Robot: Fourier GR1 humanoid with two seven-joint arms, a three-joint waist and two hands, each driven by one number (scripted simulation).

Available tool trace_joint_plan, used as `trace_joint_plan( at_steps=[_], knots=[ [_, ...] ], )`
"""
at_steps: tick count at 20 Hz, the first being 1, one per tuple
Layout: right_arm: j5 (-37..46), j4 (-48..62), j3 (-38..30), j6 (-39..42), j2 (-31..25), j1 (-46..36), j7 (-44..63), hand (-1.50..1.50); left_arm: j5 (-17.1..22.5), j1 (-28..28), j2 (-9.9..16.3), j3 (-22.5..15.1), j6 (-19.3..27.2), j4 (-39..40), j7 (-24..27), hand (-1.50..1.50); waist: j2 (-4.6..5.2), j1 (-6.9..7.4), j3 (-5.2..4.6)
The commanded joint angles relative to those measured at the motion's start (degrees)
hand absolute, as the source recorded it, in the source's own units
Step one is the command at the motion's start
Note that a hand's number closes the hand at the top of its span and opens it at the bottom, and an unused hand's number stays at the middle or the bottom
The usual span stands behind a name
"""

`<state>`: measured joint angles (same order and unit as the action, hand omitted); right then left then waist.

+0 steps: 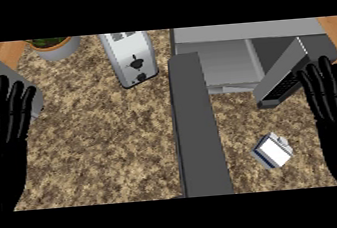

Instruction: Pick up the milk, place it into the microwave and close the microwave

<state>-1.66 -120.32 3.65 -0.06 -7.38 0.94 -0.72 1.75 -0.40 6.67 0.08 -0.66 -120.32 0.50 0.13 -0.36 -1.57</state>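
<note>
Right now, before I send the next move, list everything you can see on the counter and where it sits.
milk carton: one, white and blue, lying on the counter at lower right, right of the open door
microwave: one, grey, top right, open
microwave door: one, grey, swung out toward the view's lower edge, centre
toaster: one, silver, top centre-left
potted plant: one, green in grey pot, top left
counter: one, speckled brown
left hand: one, black, open, left edge
right hand: one, black, open, right edge

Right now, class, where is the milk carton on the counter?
In the head view, the milk carton lies on the counter at lower right, between the open microwave door and the right hand.
</note>
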Motion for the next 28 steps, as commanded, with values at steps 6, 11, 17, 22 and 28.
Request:
trace_joint_plan(
  at_steps=[6, 11, 17, 22, 28],
  knots=[
    [-7.27, -6.65, 0.26, 12.3, -4.94, 11.88, -5.48, -1.5, 3.67, -6.2, 3.66, 8.01, -1.71, 8.81, 0.82, -1.5, -0.22, -0.47, 1.6],
    [-19.14, -4.46, 5.67, 20.44, -3.79, 17.88, -5.48, -1.5, 5.16, 1.09, -1.76, 4.43, -0.28, 9.05, -1.53, -1.5, -0.26, -0.24, 1.62],
    [-16.02, -6.84, 5.63, 23.53, -3.74, 27.37, -10.51, -1.5, 6.65, 12.57, -2.1, 3.75, -3.52, 0.42, -0.12, -1.5, -0.3, 0.25, 1.58],
    [-10.17, -3.99, 3.41, 22.3, -1.69, 27.55, -15.28, -1.5, 3.85, 17.48, -5.01, 1.24, -4.53, 0.77, 6.32, -1.5, -0.26, 0.29, 1.58],
    [-3.45, -2.83, 1.23, 16.12, 1.74, 25.68, -17.59, -1.5, 4.59, 22.87, -5.14, 0.4, -5.86, -4.47, 5.37, -1.5, -0.26, 0.56, 1.57]
  ],
)
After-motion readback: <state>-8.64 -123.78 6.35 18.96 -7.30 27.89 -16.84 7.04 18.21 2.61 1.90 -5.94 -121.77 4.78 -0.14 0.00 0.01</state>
